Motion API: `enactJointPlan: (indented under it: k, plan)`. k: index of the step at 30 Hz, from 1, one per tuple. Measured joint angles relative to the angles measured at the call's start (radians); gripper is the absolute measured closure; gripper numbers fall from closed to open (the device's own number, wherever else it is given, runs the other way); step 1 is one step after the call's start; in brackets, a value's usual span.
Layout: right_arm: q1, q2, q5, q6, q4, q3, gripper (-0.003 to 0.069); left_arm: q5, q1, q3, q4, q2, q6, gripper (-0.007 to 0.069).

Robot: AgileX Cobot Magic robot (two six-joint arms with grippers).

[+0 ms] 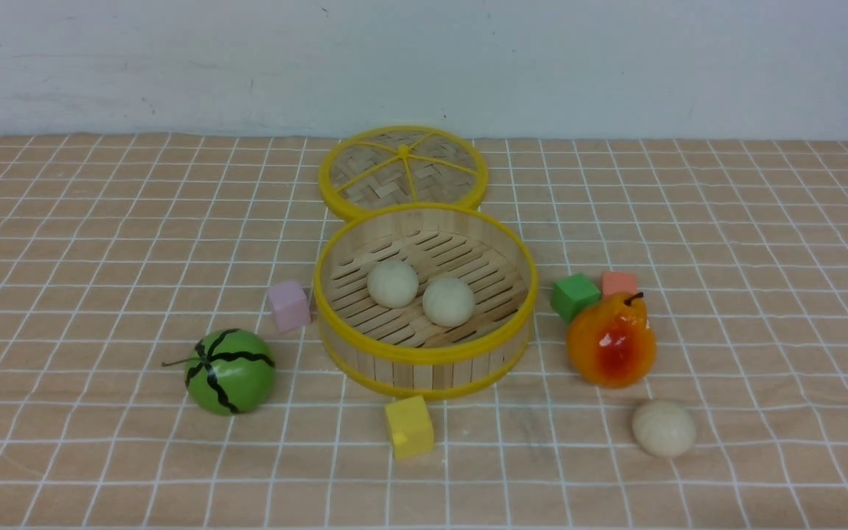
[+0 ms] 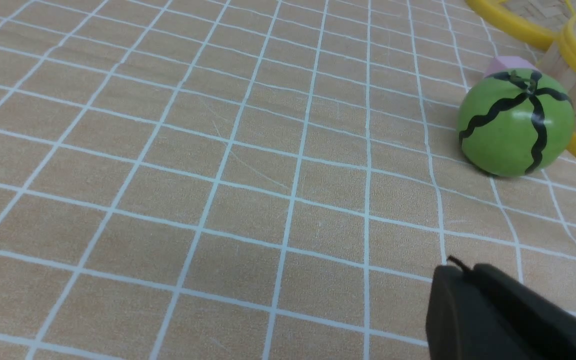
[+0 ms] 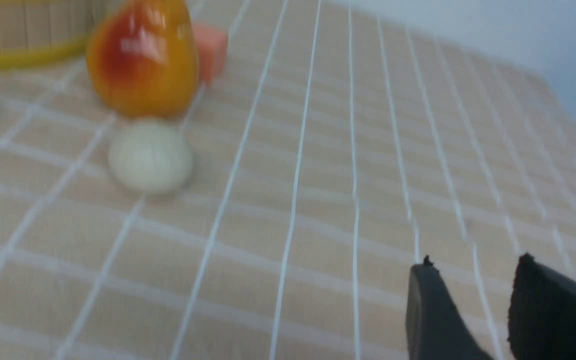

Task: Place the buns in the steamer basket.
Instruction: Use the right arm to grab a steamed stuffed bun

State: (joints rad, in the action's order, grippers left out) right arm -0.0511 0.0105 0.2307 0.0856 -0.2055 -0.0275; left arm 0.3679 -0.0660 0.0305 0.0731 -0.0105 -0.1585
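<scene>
- Checked orange cloth [image 1: 100, 243] covers the table up to a pale wall [image 1: 615, 59]; neither arm shows in the front view.
- Steamer basket [image 1: 424, 355] sits at centre and holds two buns [image 1: 393, 283], side by side on the slats.
- Loose bun [image 1: 663, 428] lies on the cloth on the robot's right, just in front of the pear [image 1: 610, 340] and apart from it.
- Right claw [image 3: 475, 260]: jaws spread, nothing between them. The loose bun is ahead of it, well apart, on the basket side. The bun is round, so no grip axis is favoured.
- Left claw [image 2: 463, 267]: tips pressed together, empty, near the melon [image 1: 230, 370].
- Judgement: the right arm is the nearer one. The cloth is open in front of and to the right of the bun, while the pear crowds its far side.
- Judgement: the carry to the basket must clear the pear, the green block [image 1: 575, 296] and the rim.
</scene>
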Motion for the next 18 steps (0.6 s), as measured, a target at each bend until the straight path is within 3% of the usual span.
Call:
enactJointPlan:
  k: [12, 16, 18]
  plan:
    - [0.000, 0.000, -0.481, -0.020, -0.012, 0.000, 0.0418, 0.000, 0.000, 0.000, 0.000, 0.000, 0.000, 0.0603]
    - [0.000, 0.000, -0.724, -0.176, 0.071, 0.004, 0.0418, 0.000, 0.000, 0.000, 0.000, 0.000, 0.000, 0.0601]
    - [0.000, 0.000, -0.752, -0.219, 0.106, 0.020, 0.0418, 0.000, 0.000, 0.000, 0.000, 0.000, 0.000, 0.0599]
